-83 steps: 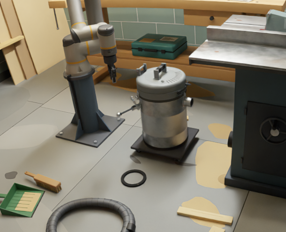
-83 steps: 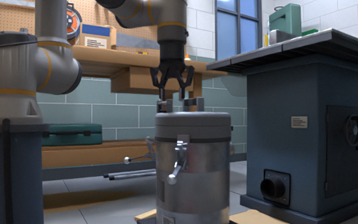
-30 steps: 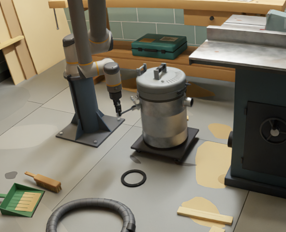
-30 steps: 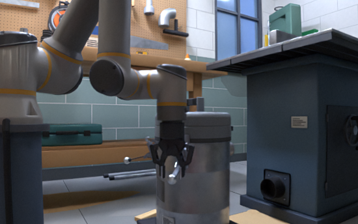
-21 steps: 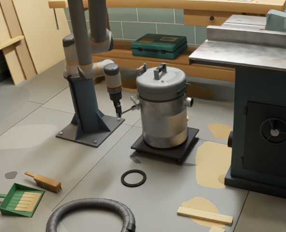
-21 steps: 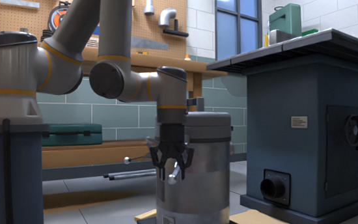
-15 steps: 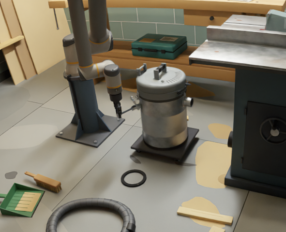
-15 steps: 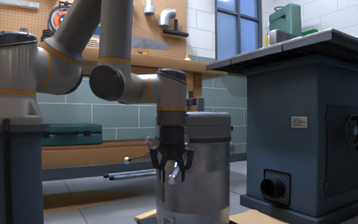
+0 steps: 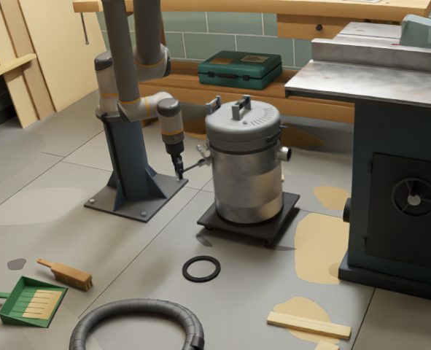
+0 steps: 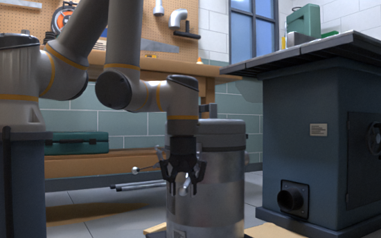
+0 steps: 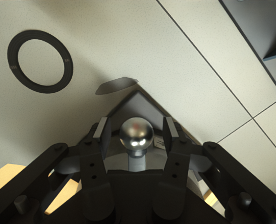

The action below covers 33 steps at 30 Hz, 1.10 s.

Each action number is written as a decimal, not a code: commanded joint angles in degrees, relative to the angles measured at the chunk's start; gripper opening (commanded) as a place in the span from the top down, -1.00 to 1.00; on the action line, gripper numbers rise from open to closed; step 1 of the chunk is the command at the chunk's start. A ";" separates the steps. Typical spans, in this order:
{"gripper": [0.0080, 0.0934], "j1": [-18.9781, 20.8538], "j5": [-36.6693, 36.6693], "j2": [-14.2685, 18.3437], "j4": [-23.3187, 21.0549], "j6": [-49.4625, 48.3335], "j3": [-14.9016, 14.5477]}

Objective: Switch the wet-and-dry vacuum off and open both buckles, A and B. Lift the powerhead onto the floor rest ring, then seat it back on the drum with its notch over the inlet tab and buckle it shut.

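Observation:
The grey powerhead [image 9: 243, 122] sits on top of the steel drum [image 9: 248, 181], which stands on a black wheeled base. A buckle lever with a ball end [image 11: 136, 135] sticks out from the drum's left side toward the arm. My gripper [image 11: 136, 136] hangs beside the drum with its fingers on either side of that ball [image 10: 183, 189], and it is open and holds nothing. A second lever with a ball end [image 10: 136, 170] juts out further back. The black floor rest ring [image 9: 201, 268] lies on the floor in front of the drum. The drum's inlet tube [image 9: 283, 153] points right.
A green dustpan [image 9: 30, 301] and a brush [image 9: 66, 274] lie at the front left, with a grey hose [image 9: 140, 320] coiled beside them. The arm's pedestal [image 9: 132, 177] stands left of the drum, and a large blue table saw [image 9: 396, 169] stands right. A wood strip [image 9: 308, 325] lies front right.

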 commanded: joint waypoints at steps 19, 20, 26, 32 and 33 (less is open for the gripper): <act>0.34 0.00 0.00 -0.03 -0.02 0.00 0.00; 0.39 0.00 0.00 -0.03 -0.02 0.00 0.00; 0.67 0.00 0.00 -0.03 -0.02 0.00 0.00; 0.95 0.00 0.00 -0.03 -0.02 0.00 0.00; 1.00 0.00 0.00 -0.03 -0.02 0.00 0.00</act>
